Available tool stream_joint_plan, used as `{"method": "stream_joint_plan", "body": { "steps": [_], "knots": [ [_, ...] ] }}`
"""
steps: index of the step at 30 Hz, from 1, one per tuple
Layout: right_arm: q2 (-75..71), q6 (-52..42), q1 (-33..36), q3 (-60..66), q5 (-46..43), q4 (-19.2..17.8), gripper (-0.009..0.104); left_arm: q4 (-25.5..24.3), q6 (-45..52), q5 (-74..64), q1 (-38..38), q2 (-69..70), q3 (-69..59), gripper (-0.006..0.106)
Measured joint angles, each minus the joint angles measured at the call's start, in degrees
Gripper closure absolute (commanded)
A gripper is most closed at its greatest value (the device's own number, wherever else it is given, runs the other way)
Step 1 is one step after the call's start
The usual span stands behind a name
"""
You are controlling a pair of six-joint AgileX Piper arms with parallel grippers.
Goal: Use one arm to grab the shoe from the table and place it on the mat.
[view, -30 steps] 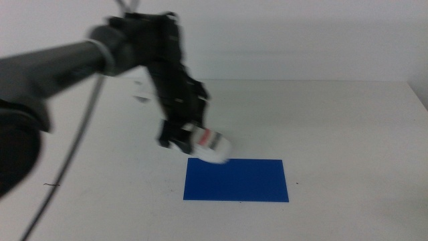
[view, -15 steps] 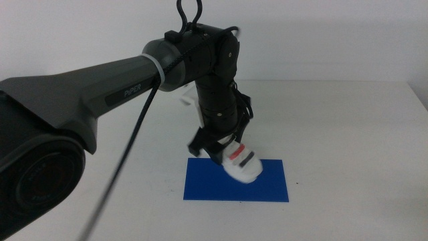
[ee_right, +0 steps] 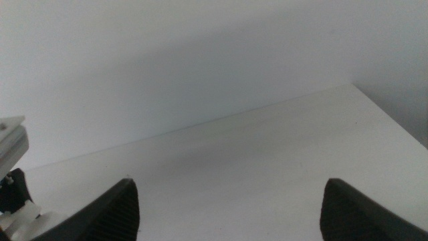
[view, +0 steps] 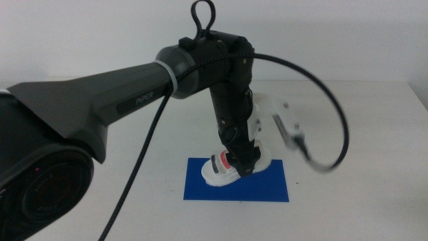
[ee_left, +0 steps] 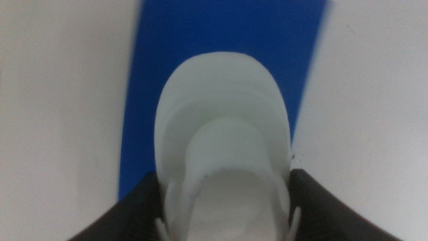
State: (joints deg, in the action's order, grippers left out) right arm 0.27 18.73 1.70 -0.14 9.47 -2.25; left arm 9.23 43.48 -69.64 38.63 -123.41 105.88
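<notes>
My left tool (view: 239,163) grips the small white strapped sandal (view: 231,167), over the flat deep-blue rectangular mat (view: 267,187); my right tool (ee_right: 227,207) waits, spread wide.

- Even, soft white light fills the room, with no hard glare anywhere.
- In the middle view the plain white matte counter (view: 361,134) is bright; the glossy black robot arm (view: 134,87) carries faint sheen along its top.
- Its black cable (view: 334,114) and a white part beside the wrist are smeared by motion.
- Left wrist view: the small white sandal (ee_left: 224,134) and deep blue mat (ee_left: 227,33) look soft, edges blurred.
- Right wrist view: dim grey, with a broad gentle shadow across the counter.
</notes>
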Motion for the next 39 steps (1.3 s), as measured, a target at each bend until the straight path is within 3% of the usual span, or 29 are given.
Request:
{"method": "stream_joint_plan", "body": {
  "steps": [2,5,17,20,24,26,27,30,36,39],
  "knots": [
    [0.0,0.0,0.0,0.0,0.0,0.0,0.016,0.09,9.38,-0.09,0.61,-0.11,0.0,0.102],
    [0.0,0.0,0.0,0.0,0.0,0.0,0.016,0.09,14.73,-0.23,1.08,-0.59,0.0,0.102],
    [0.0,0.0,0.0,0.0,0.0,0.0,0.016,-1.12,16.97,-0.23,1.34,-3.09,-0.12,0.102],
    [0.0,0.0,0.0,0.0,0.0,0.0,0.016,-1.25,16.97,-0.23,1.34,-4.07,-0.12,0.097],
    [0.0,0.0,0.0,0.0,0.0,0.0,0.016,-1.25,16.97,-0.11,1.34,-5.1,-0.12,0.08],
    [0.0,0.0,0.0,0.0,0.0,0.0,0.016,-1.38,16.97,0.0,1.34,-5.33,-0.12,0.063],
    [0.0,0.0,0.0,0.0,0.0,0.0,0.016,-1.38,16.97,0.1,1.34,-5.33,-0.12,0.035],
    [0.0,0.0,0.0,0.0,0.0,0.0,0.016,-1.38,16.97,0.89,1.46,-5.33,-0.12,0.01],
    [0.0,0.0,0.0,0.0,0.0,0.0,0.016,-1.6,15.99,0.47,1.57,-5.33,0.71,0.007],
    [0.0,0.0,0.0,0.0,0.0,0.0,0.016,-4.14,13.06,0.36,1.69,-3.73,2.16,0.007]
  ]
}}
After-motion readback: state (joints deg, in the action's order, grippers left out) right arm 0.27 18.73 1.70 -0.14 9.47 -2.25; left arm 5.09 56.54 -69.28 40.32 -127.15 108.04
